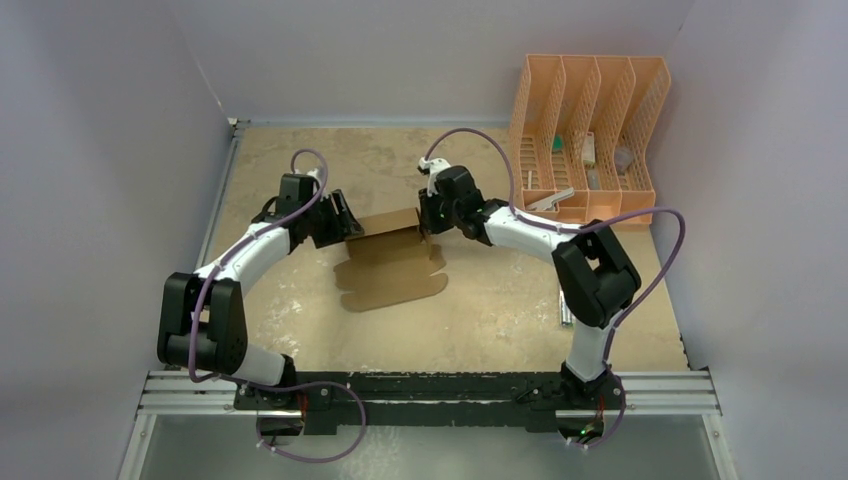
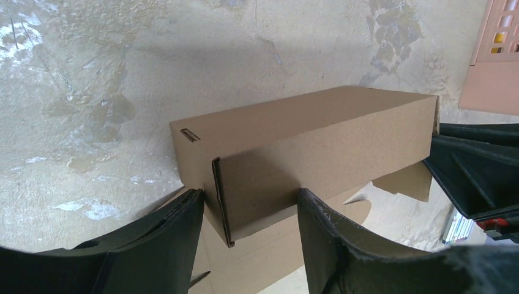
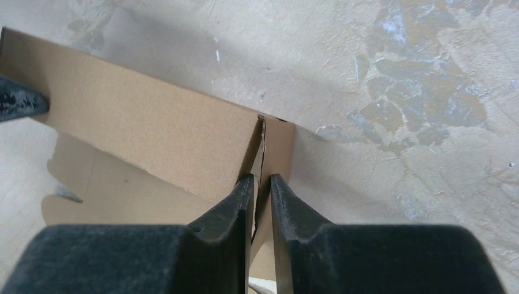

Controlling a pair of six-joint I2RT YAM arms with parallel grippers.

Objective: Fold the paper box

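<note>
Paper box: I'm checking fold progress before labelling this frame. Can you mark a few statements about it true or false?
1. The paper box lies wholly flat. False: its far part stands up as a long folded section, with flaps lying on the table in front of it.
2. The right gripper has its fingers narrowly either side of a cardboard end flap. True.
3. The left gripper hangs well clear of the box. False: its fingers straddle one end corner of it.
4. An orange file rack stands at the table's far right. True.
</note>
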